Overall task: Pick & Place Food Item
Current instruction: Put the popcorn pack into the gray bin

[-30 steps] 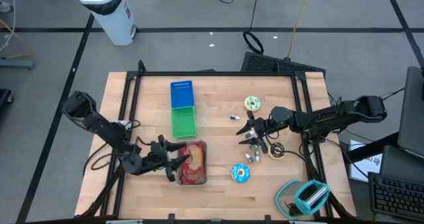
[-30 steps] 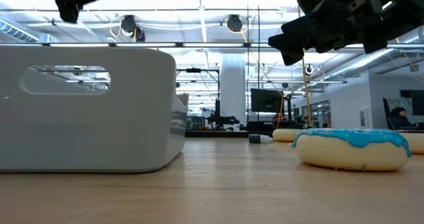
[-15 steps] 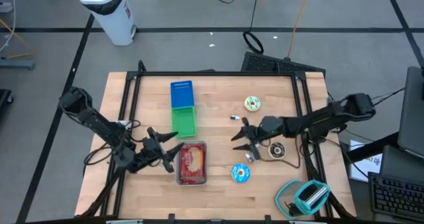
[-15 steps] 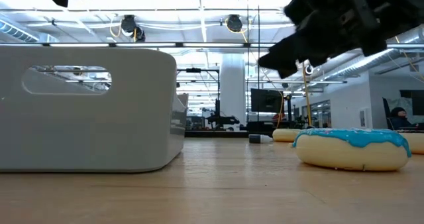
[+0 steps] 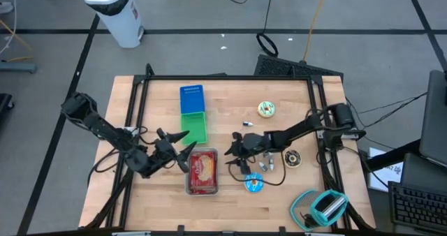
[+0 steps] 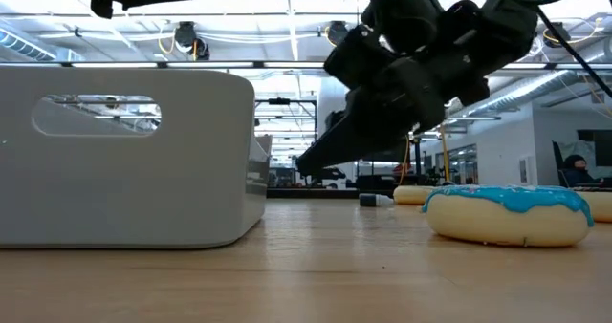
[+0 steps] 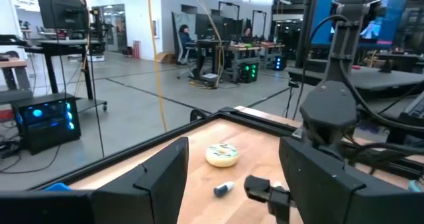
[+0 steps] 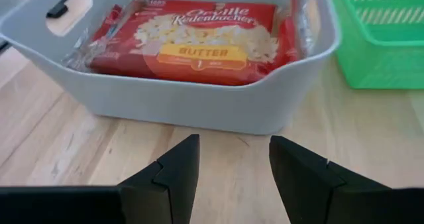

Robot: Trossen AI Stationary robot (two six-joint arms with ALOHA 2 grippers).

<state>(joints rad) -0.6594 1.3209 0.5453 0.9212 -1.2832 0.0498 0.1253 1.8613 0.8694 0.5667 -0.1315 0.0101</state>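
Robotics lab in an open-plan office or workshop hall. Wooden table [image 5: 230, 201] in a black metal frame stands on grey floor marked with dark tape lines, cables [image 5: 265, 12] trailing across it. White cylinder bin [image 5: 112, 11] beside the table. Low view: exposed ceiling with ducts and round lamps [image 6: 186, 36], glass partitions, a screen [image 6: 382, 143] farther back. Left wrist view: desks with monitors [image 7: 63, 8], a computer case lit blue [image 7: 43, 118], seated people [image 7: 182, 42] at workstations far off.
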